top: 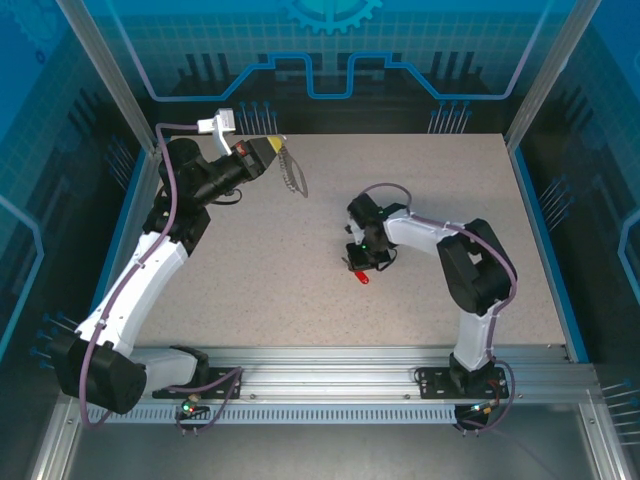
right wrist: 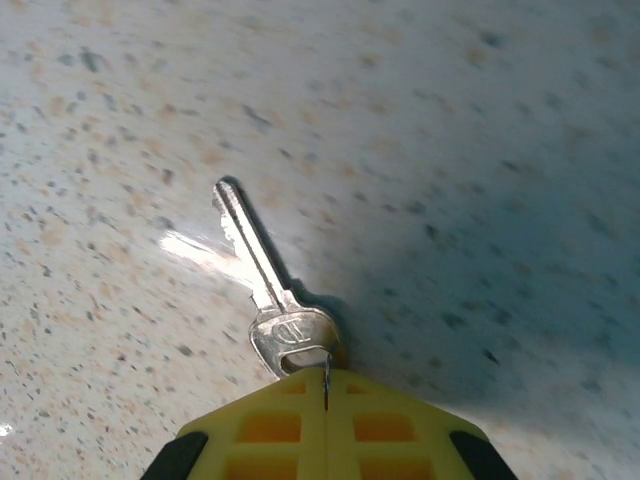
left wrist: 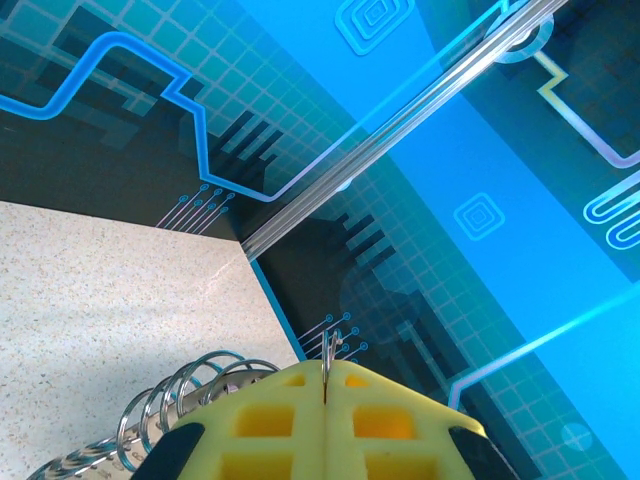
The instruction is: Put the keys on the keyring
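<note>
Bright bluish light — slight glare

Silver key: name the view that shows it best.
Right wrist view: the silver key is close up, whole blade visible, head pinched by the shut right gripper. Top external: too small to tell under that gripper. Left wrist faces the keyring.

Speckled beige table (top: 420, 190), blue circuit-patterned walls (top: 420, 50), aluminium rail (top: 330, 362) at near edge
</note>
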### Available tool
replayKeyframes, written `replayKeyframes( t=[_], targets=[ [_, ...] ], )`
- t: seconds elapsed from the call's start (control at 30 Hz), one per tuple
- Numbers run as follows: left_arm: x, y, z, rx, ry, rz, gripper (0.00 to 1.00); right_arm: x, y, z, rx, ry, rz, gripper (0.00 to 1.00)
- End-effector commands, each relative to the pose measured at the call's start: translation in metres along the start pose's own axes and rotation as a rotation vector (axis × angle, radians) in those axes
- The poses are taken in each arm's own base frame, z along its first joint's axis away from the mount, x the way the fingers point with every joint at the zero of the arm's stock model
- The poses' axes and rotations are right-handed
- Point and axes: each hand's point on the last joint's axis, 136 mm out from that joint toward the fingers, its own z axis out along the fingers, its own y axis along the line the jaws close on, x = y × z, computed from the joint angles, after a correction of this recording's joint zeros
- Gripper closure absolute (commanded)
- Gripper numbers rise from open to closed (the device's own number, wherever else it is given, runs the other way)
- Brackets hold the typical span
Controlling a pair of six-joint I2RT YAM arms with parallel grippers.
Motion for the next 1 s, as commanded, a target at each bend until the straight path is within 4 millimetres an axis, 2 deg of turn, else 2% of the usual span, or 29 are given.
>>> replayKeyframes(
  t=[0.0, 0.17, 0.43, 0.63, 0.83, 0.9, 0.97],
  targets=[
    [-0.009, -0.015, -0.002, 0.044, -0.024, 0.024, 1.0, 0.002, 0.014, -0.018, -0.093, -0.031, 0.068, 1.0],
    [-0.008, -0.012, -0.001, 0.042, -0.027, 0.016, 1.0, 0.001, 0.022, -0.026, -0.171, -0.059, 0.115, 1.0],
    [-0.005, -0.009, 0.0, 0.039, -0.021, 0.011, 1.0, -0.016, 0.034, -0.044, -0.38, -0.152, 0.148, 1.0],
    [-0.005, -0.011, 0.002, 0.051, -0.014, 0.012, 1.0, -0.03, 0.041, -0.076, -0.519, -0.256, 0.088, 1.0],
    [-0.005, -0.011, 0.004, 0.059, -0.012, 0.007, 1.0, -0.035, 0.052, -0.111, -0.669, -0.338, -0.002, 1.0],
    [-0.005, -0.011, 0.005, 0.062, -0.012, 0.006, 1.0, -0.035, 0.055, -0.119, -0.702, -0.351, -0.028, 1.0],
    [-0.004, -0.009, 0.006, 0.061, -0.009, 0.003, 1.0, -0.034, 0.05, -0.119, -0.661, -0.352, -0.026, 1.0]
  ],
)
